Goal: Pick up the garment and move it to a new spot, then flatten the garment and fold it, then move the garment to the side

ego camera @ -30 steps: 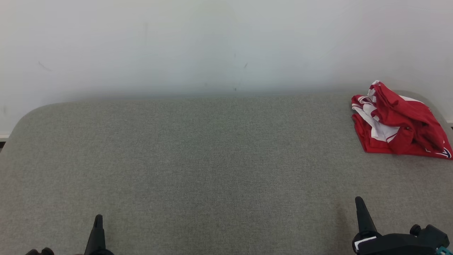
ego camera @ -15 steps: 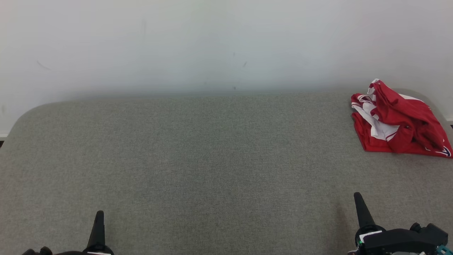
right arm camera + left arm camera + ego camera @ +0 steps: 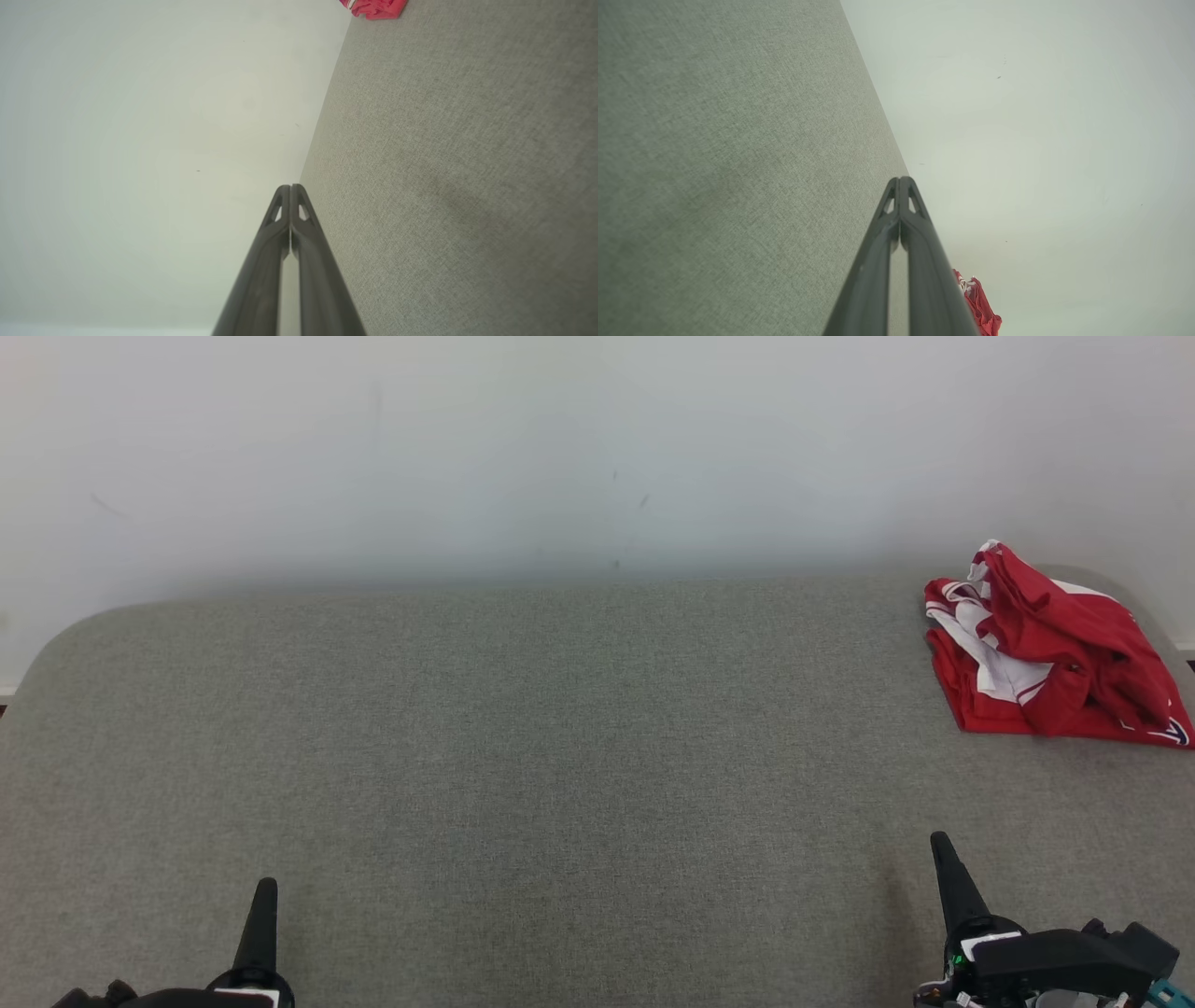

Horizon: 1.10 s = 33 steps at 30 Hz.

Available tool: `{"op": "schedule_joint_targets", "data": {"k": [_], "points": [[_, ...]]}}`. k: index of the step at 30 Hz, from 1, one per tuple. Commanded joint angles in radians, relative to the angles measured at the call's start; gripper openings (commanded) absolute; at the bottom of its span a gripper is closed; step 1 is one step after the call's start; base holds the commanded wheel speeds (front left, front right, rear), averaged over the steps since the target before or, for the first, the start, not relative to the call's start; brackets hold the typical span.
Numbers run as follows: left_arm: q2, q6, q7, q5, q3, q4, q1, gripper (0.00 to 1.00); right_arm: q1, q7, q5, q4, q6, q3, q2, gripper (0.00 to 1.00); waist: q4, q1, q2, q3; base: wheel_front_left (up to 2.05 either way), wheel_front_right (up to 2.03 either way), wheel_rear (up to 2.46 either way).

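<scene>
Item 1, garment [image 3: 1050, 658]: red with white panels and a scrap of dark blue trim at its near right corner. I see it lying in a crumpled heap at the far right end of the grey fabric surface [image 3: 560, 756], close to the rounded back corner and just in front of the white wall [image 3: 560, 448]. It lies well apart from both grippers

Item 2, left gripper [image 3: 266, 887]: low at the left of my head view, fingers pointing away across the surface. From its wrist camera I see the two dark fingers [image 3: 878, 242] pressed together tip to tip, closed and empty. The garment shows there as a small red patch low in that view, just right of the fingers

Item 3, right gripper [image 3: 940, 842]: low at the right of my head view, on the garment's side, with bare grey fabric between the two. Its wrist camera shows the fingers meeting at the tips, closed and empty, and the garment as a red sliver at the top edge

Item 4, surface: even grey weave, flat, far corners rounded

Item 5, wall: plain white, a few small dark specks near the middle
</scene>
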<state>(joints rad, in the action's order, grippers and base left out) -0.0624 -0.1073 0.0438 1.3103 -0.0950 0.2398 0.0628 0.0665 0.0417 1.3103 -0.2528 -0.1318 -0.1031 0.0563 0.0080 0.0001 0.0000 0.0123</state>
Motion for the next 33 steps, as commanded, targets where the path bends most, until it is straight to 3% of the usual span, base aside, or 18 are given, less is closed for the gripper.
{"op": "schedule_joint_targets", "data": {"k": [1,33], "points": [[0.002,-0.008,0.008,0.036,-0.005,-0.002,0.019,0.0,0.017,0.008,0.032,0.008,0.001,-0.002,-0.002,0.0,0.0,-0.0001,0.0,-0.001,0.0,0.0,0.0],[0.013,-0.026,0.066,0.28,-0.02,0.006,0.047,0.0,0.043,0.069,0.278,0.009,0.002,-0.011,-0.007,0.0,-0.007,-0.0001,0.0,-0.014,0.0,0.0,0.0]]}}
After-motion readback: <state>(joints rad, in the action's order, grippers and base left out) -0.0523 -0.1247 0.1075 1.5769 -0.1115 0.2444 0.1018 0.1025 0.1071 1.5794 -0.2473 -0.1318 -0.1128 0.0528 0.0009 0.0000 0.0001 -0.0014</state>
